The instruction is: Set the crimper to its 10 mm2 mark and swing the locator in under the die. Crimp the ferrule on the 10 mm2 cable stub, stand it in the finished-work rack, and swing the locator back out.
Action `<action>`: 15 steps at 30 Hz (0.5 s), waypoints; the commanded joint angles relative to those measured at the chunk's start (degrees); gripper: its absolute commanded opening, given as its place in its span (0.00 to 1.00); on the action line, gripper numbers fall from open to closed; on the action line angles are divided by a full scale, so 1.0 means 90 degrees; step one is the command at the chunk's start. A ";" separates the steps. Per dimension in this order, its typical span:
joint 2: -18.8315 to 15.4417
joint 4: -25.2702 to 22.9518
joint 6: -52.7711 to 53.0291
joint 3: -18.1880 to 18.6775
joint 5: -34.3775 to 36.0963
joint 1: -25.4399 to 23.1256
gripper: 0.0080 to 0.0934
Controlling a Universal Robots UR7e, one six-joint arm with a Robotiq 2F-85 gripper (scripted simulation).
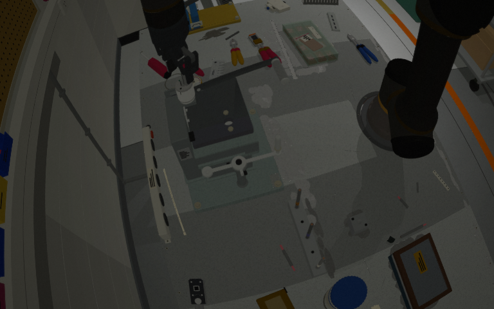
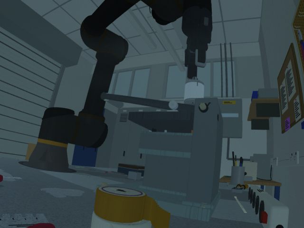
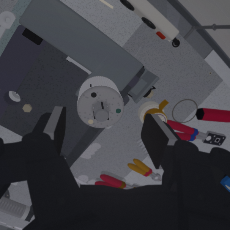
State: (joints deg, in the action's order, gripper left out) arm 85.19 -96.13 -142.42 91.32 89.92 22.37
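The crimper's die is hidden under its dark head [image 1: 218, 113], and the locator arm [image 1: 238, 163] with its pale ball end lies across the front of the press. The white ribbed selector dial [image 3: 100, 104] stands on the crimper's back corner, with coloured dots on its face. My gripper [image 3: 103, 122] hovers just above the dial [image 2: 194, 89], open and holding nothing. The crimper's long lever [image 1: 233, 73] reaches toward the tools behind. Several cable stubs [image 1: 298, 198] stand in or lie near the grey rack strip [image 1: 308, 235] in front.
A blue-lidded jar [image 1: 348, 292] and a framed box [image 1: 422, 269] sit at the front edge. A power strip [image 1: 156, 182] runs along the crimper's left. Pliers [image 1: 236, 54], a red-handled tool [image 1: 158, 67] and a tape roll [image 2: 122, 203] lie behind the crimper. The arm's base [image 1: 404, 120] stands to the right.
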 commanded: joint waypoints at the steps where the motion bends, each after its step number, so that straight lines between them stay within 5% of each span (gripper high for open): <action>1: 0.0004 -0.0003 0.0000 -0.0003 0.0000 0.0000 0.64; 7: 0.0012 0.0083 0.0000 -0.0083 0.0000 0.0000 0.64; 15: 0.0002 0.1403 0.0000 -0.1426 0.0000 0.0000 0.64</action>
State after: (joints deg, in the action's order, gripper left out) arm 85.29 -83.27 -142.42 77.91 89.92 22.36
